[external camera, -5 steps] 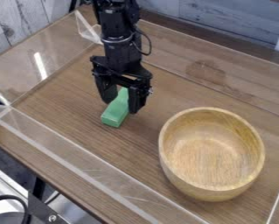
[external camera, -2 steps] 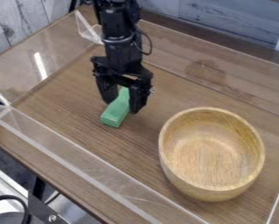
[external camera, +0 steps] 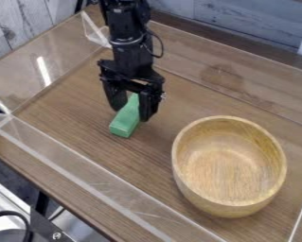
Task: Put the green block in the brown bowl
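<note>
Next to no change to report across these last few frames: same pose for the hand (external camera: 129,106), same lie for the green block (external camera: 125,124). At most a tiny shift, too slight to be sure of. Fingers spread apart, straddling the far part of the block, or at least looking so from this camera. No sign of clamping. Too blurred there to tell whether touching the block's sides or standing just off them. Right beneath the hand, flat on the counter (external camera: 71,156), with the near end poking out toward the camera: so lies the block, unlifted.

Well off to the picture's right of the hand and nearer the camera, the brown bowl (external camera: 177,161), upright, wide mouth facing up, unmoved too.

For the task, that stillness probably means a pause at the grasp, with lining up mostly done and carrying all to come. Likely called for next: settle a little lower if needed, close on the block, check the hold, lift above the rim, swing across and let go. Worth watching: a grip only on the far end, perhaps letting the block tilt or slip out during the lift.
</note>
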Motion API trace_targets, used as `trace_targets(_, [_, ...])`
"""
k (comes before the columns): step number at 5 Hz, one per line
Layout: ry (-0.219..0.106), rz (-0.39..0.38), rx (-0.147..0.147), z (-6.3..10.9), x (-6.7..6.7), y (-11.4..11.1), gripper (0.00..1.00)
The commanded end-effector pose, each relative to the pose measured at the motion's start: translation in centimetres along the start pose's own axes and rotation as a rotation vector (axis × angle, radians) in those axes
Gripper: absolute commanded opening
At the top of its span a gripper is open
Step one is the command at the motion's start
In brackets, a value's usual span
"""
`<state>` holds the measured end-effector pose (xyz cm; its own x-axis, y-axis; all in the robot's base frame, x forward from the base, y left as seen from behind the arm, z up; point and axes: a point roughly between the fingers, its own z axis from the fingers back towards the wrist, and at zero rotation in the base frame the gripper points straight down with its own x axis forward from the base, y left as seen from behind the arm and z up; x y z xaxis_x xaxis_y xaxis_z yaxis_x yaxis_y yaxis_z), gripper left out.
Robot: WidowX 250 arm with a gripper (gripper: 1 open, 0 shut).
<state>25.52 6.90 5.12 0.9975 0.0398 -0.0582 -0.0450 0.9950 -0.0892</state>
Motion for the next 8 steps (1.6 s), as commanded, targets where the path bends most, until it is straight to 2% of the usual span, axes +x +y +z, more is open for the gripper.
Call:
trace_targets(1, [-0.056,0.011,0.013,1.4,1.1,0.4,1.0])
trace_targets(3, [-0.053,0.015,0.014,1.3,1.1,0.3,1.0])
trace_targets(5, [-0.022,0.034,0.031,-0.4,1.4,1.0,1.0])
trace_targets(6, [-0.017,0.042,0.032,-0.9,1.5,1.2,0.0])
trace_targets(7, [-0.015,0.045,0.03,-1.0,1.6,1.1,0.0])
trace_targets(8, [-0.03,0.048,0.018,0.3,1.7,0.6,0.0])
